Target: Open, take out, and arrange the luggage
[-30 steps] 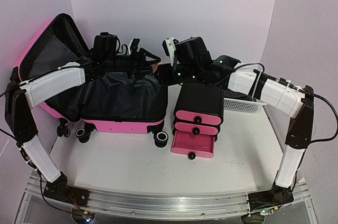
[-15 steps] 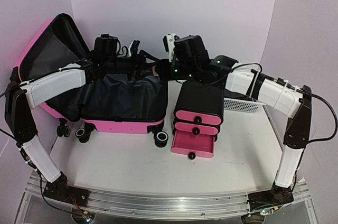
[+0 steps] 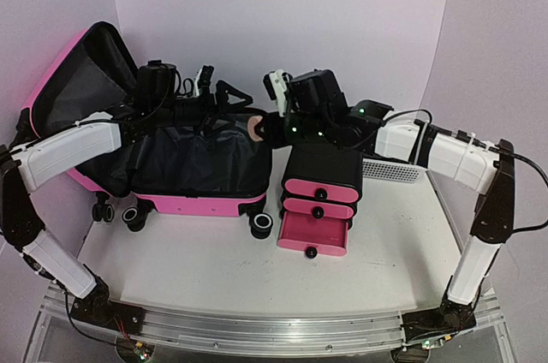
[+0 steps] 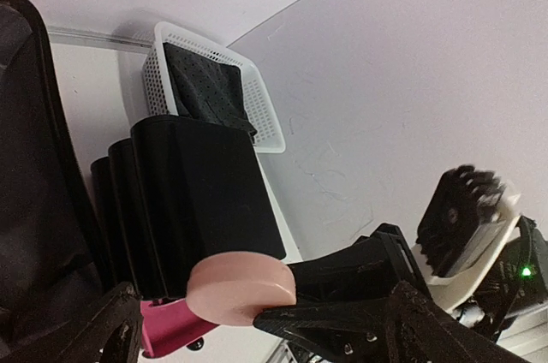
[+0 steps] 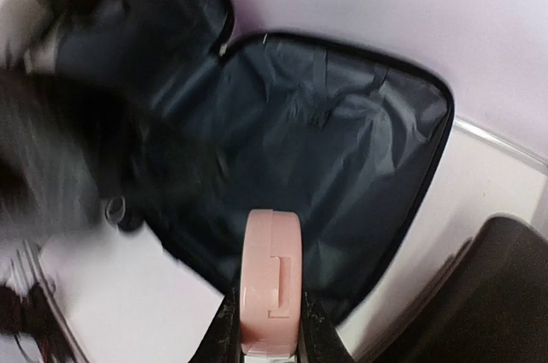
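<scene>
The hot-pink luggage (image 3: 197, 204) lies open at the left, its lid (image 3: 73, 80) tilted up and its black lining showing; the lining fills the right wrist view (image 5: 342, 149). My right gripper (image 3: 262, 127) is shut on a pale pink round compact (image 3: 255, 126), held on edge between the fingers (image 5: 270, 277) over the luggage's right rim. My left gripper (image 3: 217, 92) hovers open and empty over the back of the luggage, just left of the compact. In the left wrist view the compact (image 4: 240, 286) sits between my spread left fingers (image 4: 103, 333), apart from them.
A small black cabinet (image 3: 324, 166) with pink drawers stands right of the luggage, its bottom drawer (image 3: 312, 235) pulled out. A white mesh basket (image 3: 396, 171) holding dark cloth (image 4: 205, 89) sits behind it. Luggage wheels (image 3: 261, 226) face the front.
My left arm has drawn back to the left, away from the compact. The right gripper now holds the compact alone and has dropped slightly toward the luggage's right rim.
</scene>
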Controlling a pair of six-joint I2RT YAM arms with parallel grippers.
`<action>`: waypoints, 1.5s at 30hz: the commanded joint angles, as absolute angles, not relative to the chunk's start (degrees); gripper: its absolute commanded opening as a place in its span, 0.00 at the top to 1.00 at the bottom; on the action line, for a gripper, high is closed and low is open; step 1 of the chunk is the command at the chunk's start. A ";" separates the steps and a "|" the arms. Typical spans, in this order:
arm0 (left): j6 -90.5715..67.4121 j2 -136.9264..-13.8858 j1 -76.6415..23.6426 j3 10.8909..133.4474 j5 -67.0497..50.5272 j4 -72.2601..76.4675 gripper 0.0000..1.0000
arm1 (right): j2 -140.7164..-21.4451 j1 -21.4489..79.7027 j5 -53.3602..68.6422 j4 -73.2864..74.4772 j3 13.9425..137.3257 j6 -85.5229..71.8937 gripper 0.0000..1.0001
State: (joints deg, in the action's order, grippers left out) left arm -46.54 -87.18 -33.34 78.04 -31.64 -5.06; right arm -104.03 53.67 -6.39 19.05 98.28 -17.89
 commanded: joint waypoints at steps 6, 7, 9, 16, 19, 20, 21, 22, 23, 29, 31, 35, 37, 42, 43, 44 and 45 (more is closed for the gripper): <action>-28.68 -76.12 -28.40 75.30 -18.23 -19.64 0.01 | -91.54 53.65 11.30 45.35 88.64 4.89 1.00; -27.21 -75.70 -28.39 75.32 -16.76 -20.84 0.01 | -91.89 53.66 10.88 48.25 88.34 5.31 1.00; -25.49 -75.34 -28.31 75.55 -15.30 -22.57 0.01 | -92.73 53.63 10.09 52.64 87.72 5.70 1.00; -26.15 -77.41 -28.30 77.08 -16.69 -23.29 0.01 | -97.56 54.34 5.55 58.13 86.03 6.07 1.00; -26.50 -78.24 -28.30 77.82 -17.44 -23.29 0.01 | -100.98 55.38 0.65 59.10 87.07 6.21 1.00; -26.54 -78.49 -28.30 78.05 -17.48 -23.29 0.01 | -102.05 55.82 -2.40 59.19 87.47 6.16 1.00; -26.54 -78.67 -28.31 78.27 -17.56 -23.29 0.00 | -103.25 56.30 -4.83 59.19 87.87 6.11 1.00; -26.59 -78.81 -28.30 78.58 -17.65 -23.29 0.01 | -104.31 56.71 -7.79 59.17 88.34 5.70 1.00; -26.60 -78.91 -28.30 78.72 -17.73 -23.29 0.01 | -105.53 57.11 -10.19 59.24 88.76 5.29 1.00; -26.54 -78.56 -28.34 78.94 -17.64 -23.29 0.01 | -109.92 59.67 -23.03 55.28 88.10 3.36 1.00; -26.48 -78.16 -28.30 78.63 -17.45 -23.38 0.00 | -110.92 60.14 -25.37 53.07 87.08 3.38 1.00; -26.29 -77.40 -28.31 78.42 -17.02 -23.71 0.00 | -114.67 61.36 -34.94 52.08 87.78 2.69 1.00; -26.13 -76.90 -28.30 78.39 -16.79 -23.92 0.01 | -115.99 61.57 -38.28 51.07 87.72 2.66 1.00; -25.84 -75.82 -28.30 78.23 -16.22 -24.42 0.01 | -118.93 61.62 -40.85 49.00 87.83 3.63 1.00; -25.84 -75.63 -28.30 78.18 -16.11 -24.45 0.01 | -119.42 61.59 -41.04 48.66 87.73 3.94 1.00; -25.84 -75.45 -28.34 78.14 -16.09 -24.57 0.00 | -119.92 61.60 -41.08 48.46 87.98 4.10 1.00; -25.76 -75.29 -28.31 78.14 -16.08 -24.68 0.01 | -120.25 61.61 -41.01 48.47 88.22 4.31 0.97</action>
